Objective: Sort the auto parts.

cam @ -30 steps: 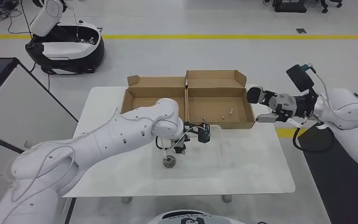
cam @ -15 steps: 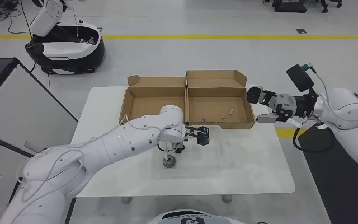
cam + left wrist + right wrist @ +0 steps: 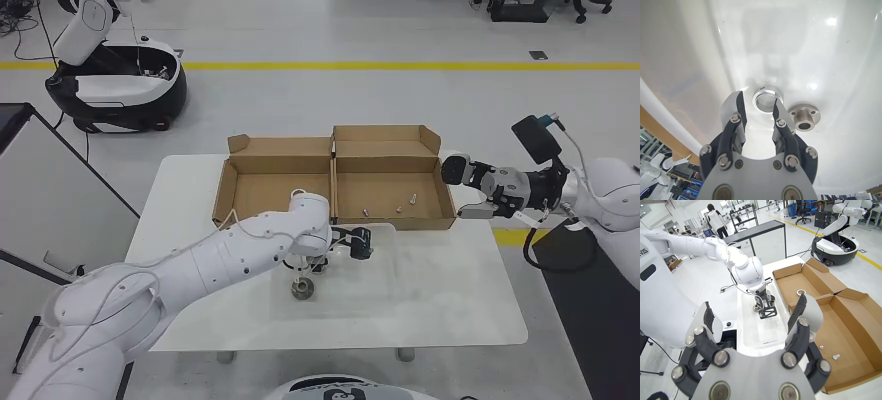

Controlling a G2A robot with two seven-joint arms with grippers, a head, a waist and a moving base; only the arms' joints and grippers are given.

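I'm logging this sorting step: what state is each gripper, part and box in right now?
Left gripper: open, fingers at the metal collar, not gripping.
Right gripper: open, empty.
Metal collar: lying flat in the clear tray.
Flanged bushing: standing on its flange beside the collar.
Left box: open, one ring inside.
Right box: open, small bolts inside.

- I work in a robotics lab hall.
- A white robot on a black wheeled base stands near me.
- A yellow painted line crosses the glossy grey floor.
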